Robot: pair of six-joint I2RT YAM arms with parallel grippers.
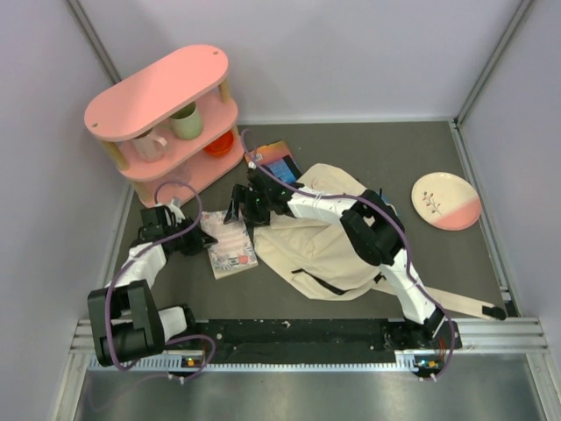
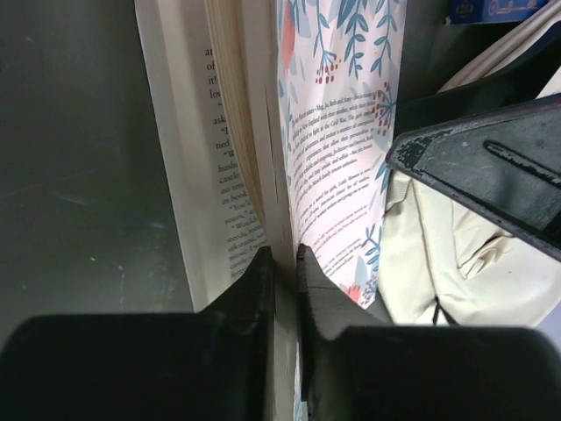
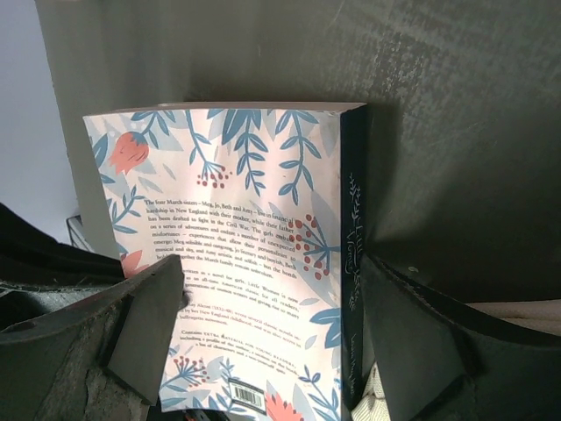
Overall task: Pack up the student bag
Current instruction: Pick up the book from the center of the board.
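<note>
As the left pincer (image 2: 282,259) stands: nearly closed, its two black fingers (image 2: 250,289) pinching the near edge of the paperback book with a white back cover of blue leaves and red berries (image 2: 337,149), the cover on one side of the grip and printed pages on the other.
Book's pages: fanned open beside that grip, the lines of print cut off by the book's other pages.
Right pincer (image 3: 273,281): wide open, one finger on each side of the same book, the dark spine just inside one finger; whether either finger touches cannot be told.
Student bag, a large cream canvas backpack with black trim (image 1: 320,250): lying on the dark surface (image 1: 447,254), to the right of the left pincer past the book, and under the right arm, which hides its middle.
Beyond the right pincer: a blue object (image 1: 279,165), half covered by the arm and unclear.
Bag's opening: not made out in any view.
</note>
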